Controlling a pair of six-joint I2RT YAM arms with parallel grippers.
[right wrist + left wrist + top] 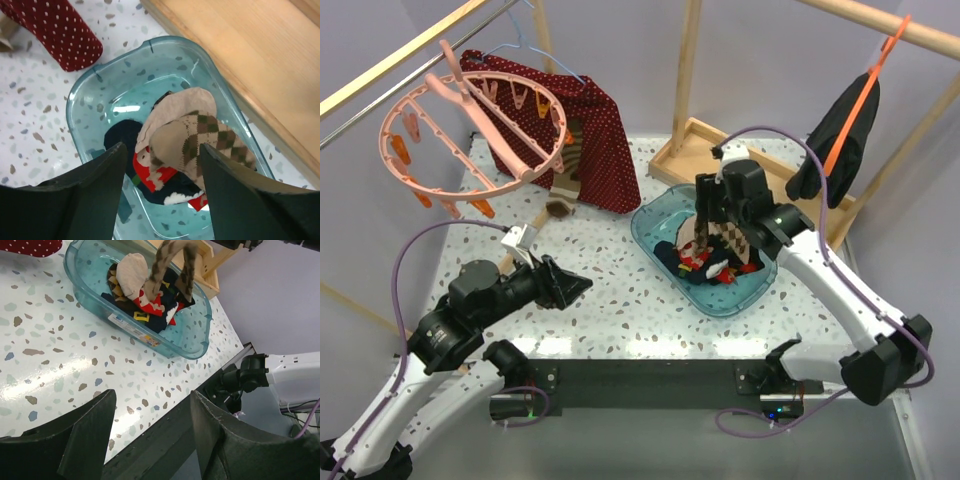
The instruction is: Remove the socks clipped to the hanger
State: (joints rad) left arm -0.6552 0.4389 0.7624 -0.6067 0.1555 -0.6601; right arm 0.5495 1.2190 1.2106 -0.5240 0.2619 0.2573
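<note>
The pink ring hanger (470, 130) hangs from the rail at the back left. One brown-and-tan sock (567, 170) is still clipped to it and hangs in front of the red cloth. My right gripper (706, 222) (162, 150) is over the teal bin (650, 215), jaws wide open. A brown argyle sock (200, 140) (165, 265) stretches from between them down onto the navy and red socks (705, 265) in the bin. My left gripper (582, 287) (152, 400) is open and empty, high over the table's front left.
A red white-dotted cloth (605, 130) hangs behind the hanger. A black garment (840, 135) on a thin orange hanger hangs at the back right. A wooden base (695, 150) and posts stand behind the bin. A light-blue wire hanger (535, 45) is on the rail.
</note>
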